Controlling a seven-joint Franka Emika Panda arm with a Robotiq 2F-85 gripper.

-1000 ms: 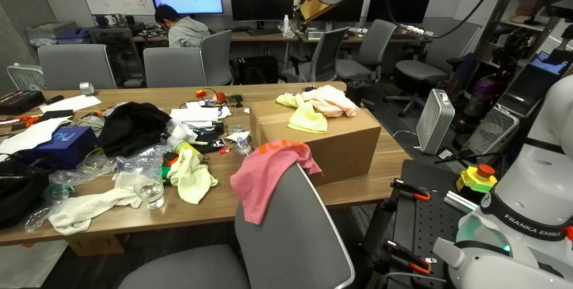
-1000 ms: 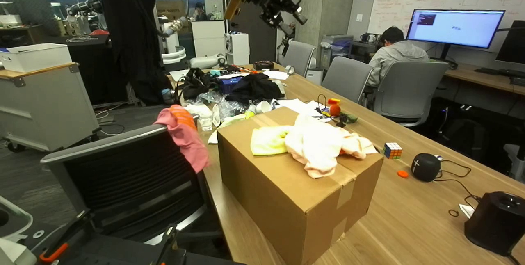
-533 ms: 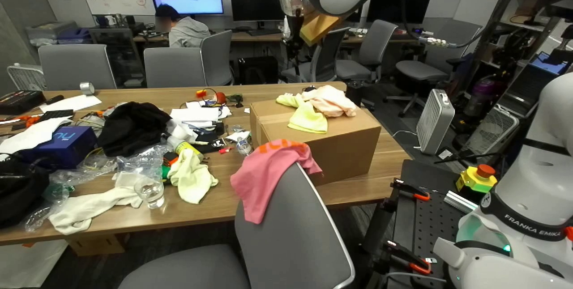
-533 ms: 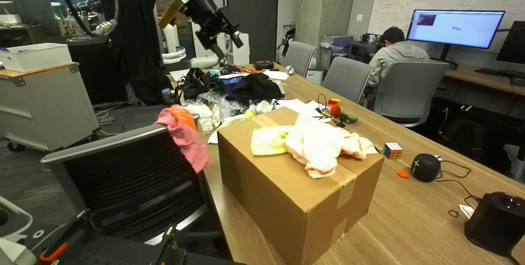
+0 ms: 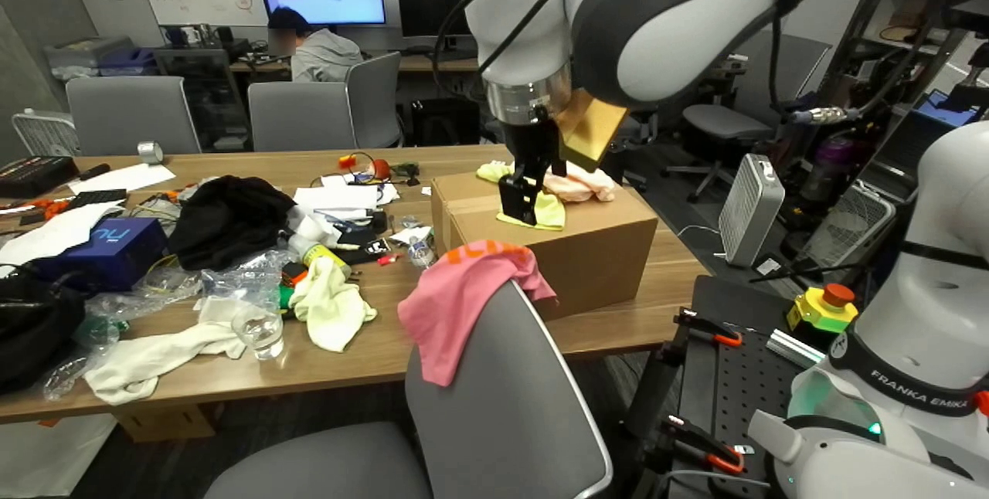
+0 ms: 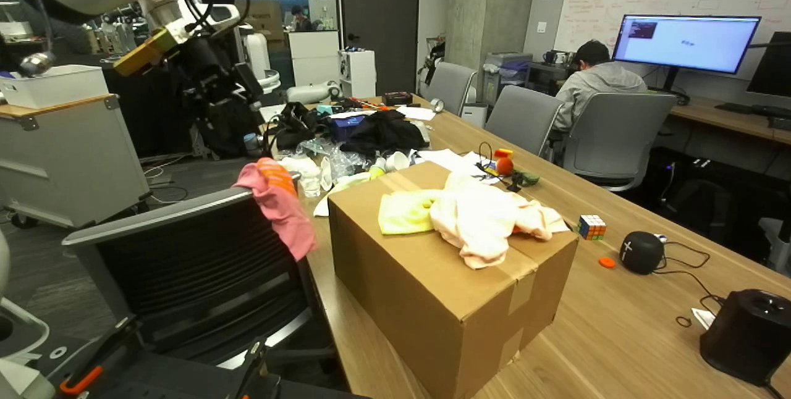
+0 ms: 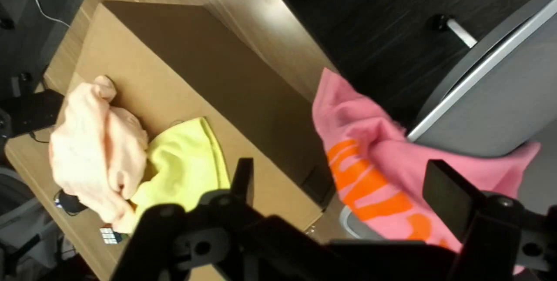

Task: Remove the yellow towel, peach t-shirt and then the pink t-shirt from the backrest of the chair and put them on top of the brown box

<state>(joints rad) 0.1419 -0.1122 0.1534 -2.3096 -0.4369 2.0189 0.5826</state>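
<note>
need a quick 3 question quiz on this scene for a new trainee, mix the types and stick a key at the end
1. Fill in: the yellow towel and the peach t-shirt lie on top of the ____.
2. What hangs over the nearest grey office chair? a) yellow towel; b) pink t-shirt; c) peach t-shirt.
3. True or false: the gripper is open.

Key:
1. brown box
2. b
3. True; its jaws stand wide apart in the wrist view.

wrist: downward | both exterior views: slanting down, sharing brown box [image 6: 426, 278]
</note>
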